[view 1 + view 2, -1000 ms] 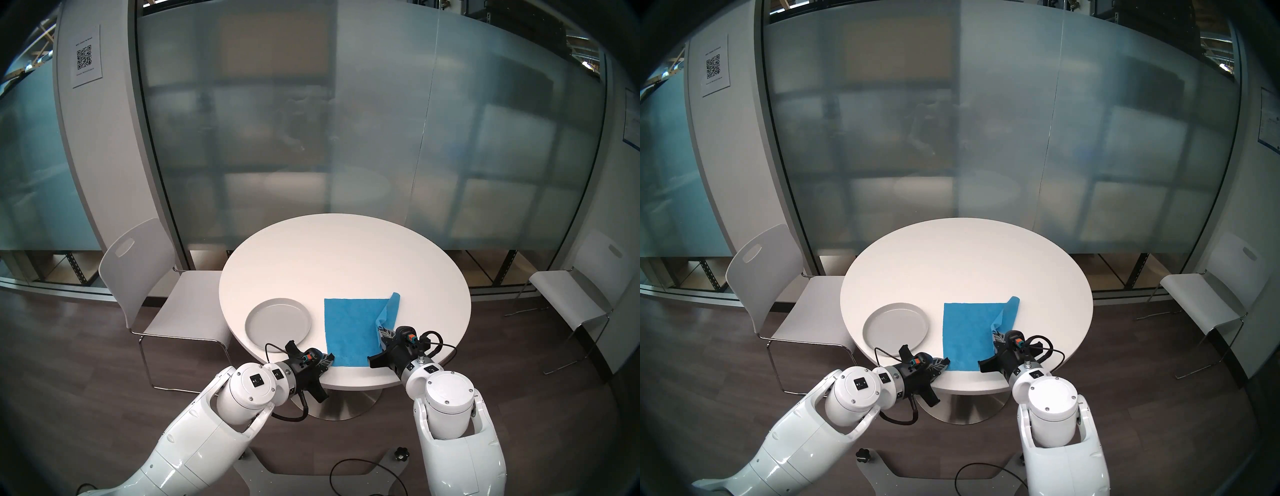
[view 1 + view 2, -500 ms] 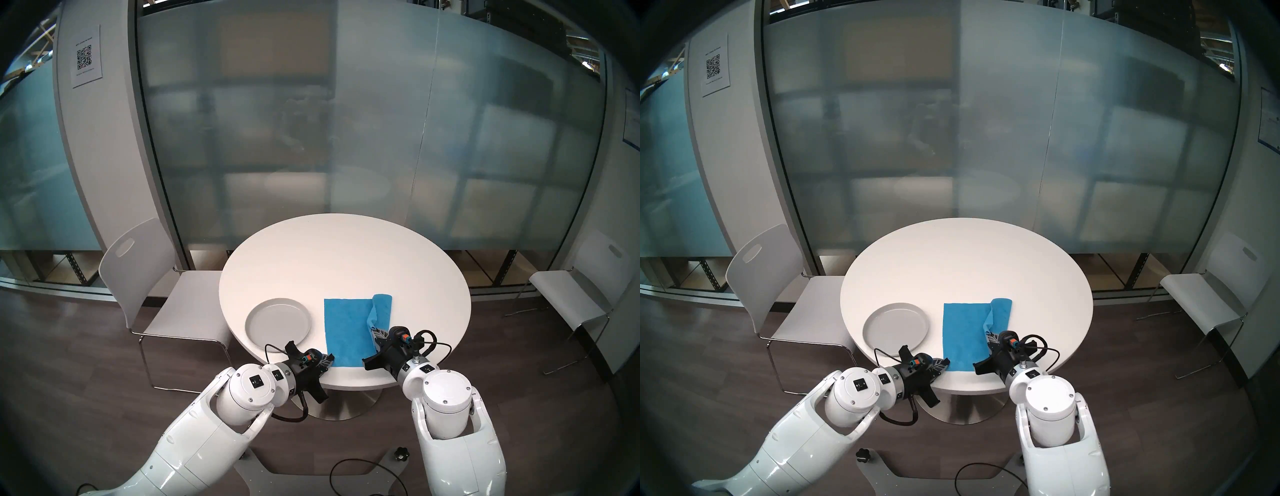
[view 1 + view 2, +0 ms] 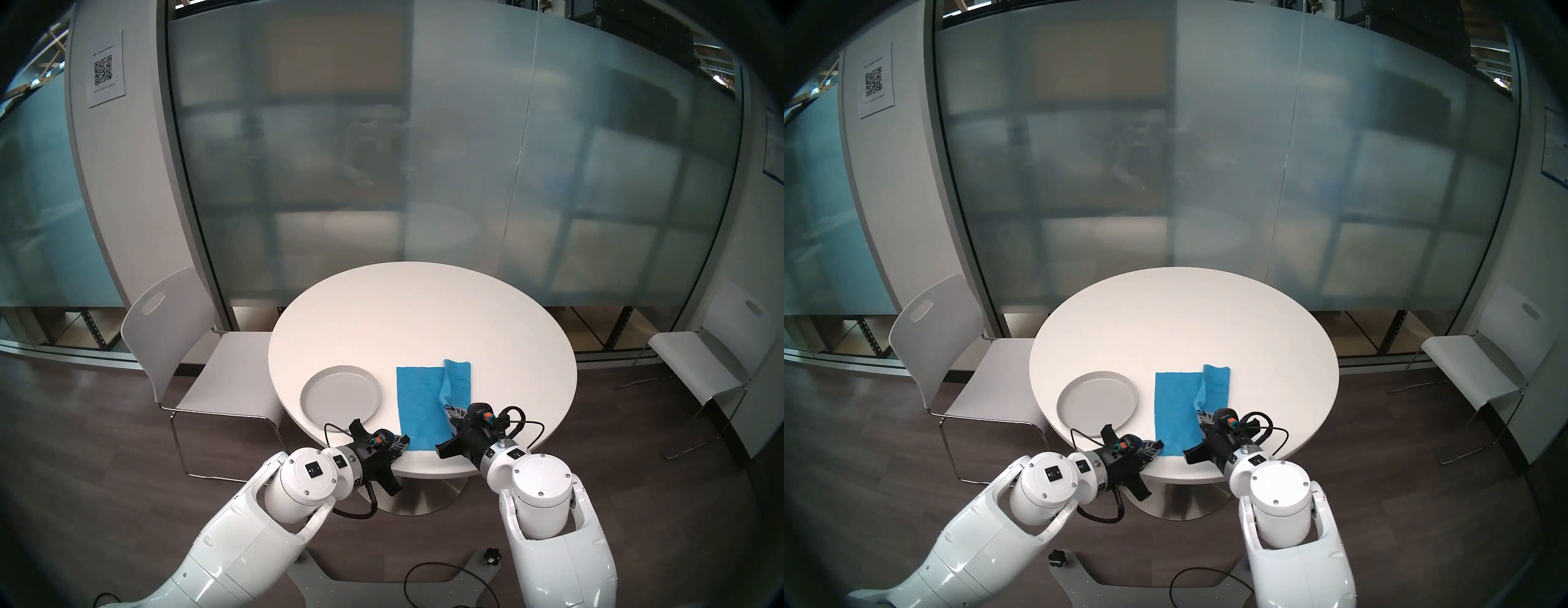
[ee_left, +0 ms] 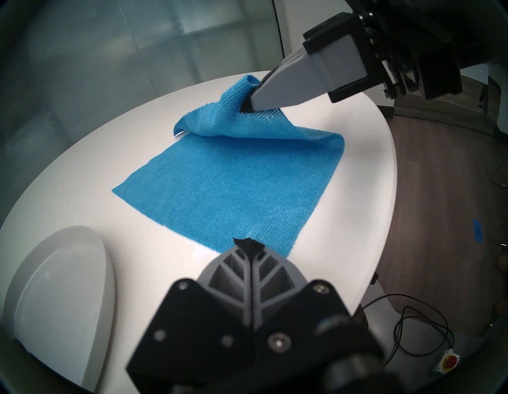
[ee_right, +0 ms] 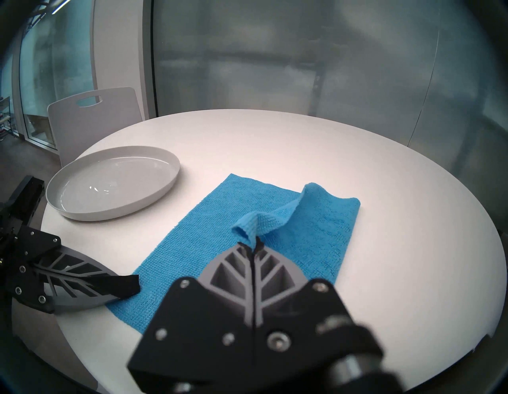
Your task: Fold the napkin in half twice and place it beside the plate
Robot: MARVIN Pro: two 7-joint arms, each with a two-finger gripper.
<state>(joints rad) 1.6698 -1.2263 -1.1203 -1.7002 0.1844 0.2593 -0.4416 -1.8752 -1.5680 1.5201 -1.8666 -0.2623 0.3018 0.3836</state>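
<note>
While folding: napkin lies on the round table, its right side lifted and curled over leftward.
Right gripper: clenched on the napkin's raised edge.
Left gripper: pinched tight on the napkin's near-left corner.
Plate: left of the napkin, close, not touching.

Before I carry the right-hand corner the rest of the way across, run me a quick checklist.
1. Right gripper shut on the napkin corner: ok.
2. Left gripper shut at the near left corner of the napkin, anchoring it: ok; whether cloth sits between its tips, cannot tell.
3. Lifted flap clear of the table, no snag: ok.
4. Plate apart from the napkin, outside the fold path: ok.
5. Far right corner coming over squarely: not ok, it lags in a loose roll.
6. First fold finished: not ok.
</note>
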